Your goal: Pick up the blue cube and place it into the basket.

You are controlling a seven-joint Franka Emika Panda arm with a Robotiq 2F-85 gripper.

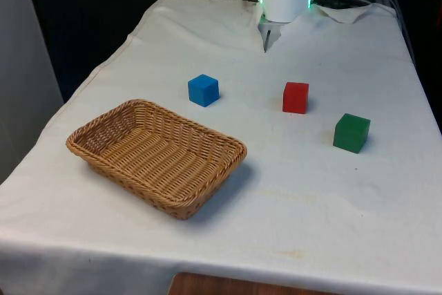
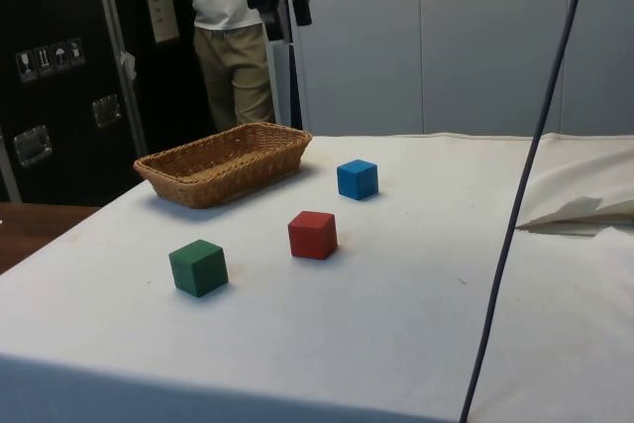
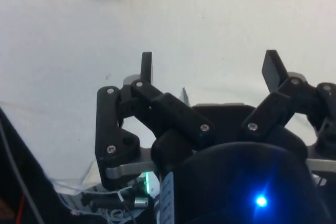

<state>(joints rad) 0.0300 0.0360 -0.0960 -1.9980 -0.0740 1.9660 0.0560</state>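
Woven wicker, the shallow rectangular basket [image 1: 156, 157] sits nearest the front view's left. Just beyond its far rim rests the small blue cube [image 1: 203, 90], apart from it, a red cube [image 1: 295, 97] further along. The black two-finger gripper [image 3: 210, 72] hangs high above the table between the blue and red cubes, fingers spread wide, holding and touching nothing. It must come down and to the front view's left to reach the blue cube.

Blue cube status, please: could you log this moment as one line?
gripper open, above cloth | blue cube on cloth, untouched | basket empty | pick not begun
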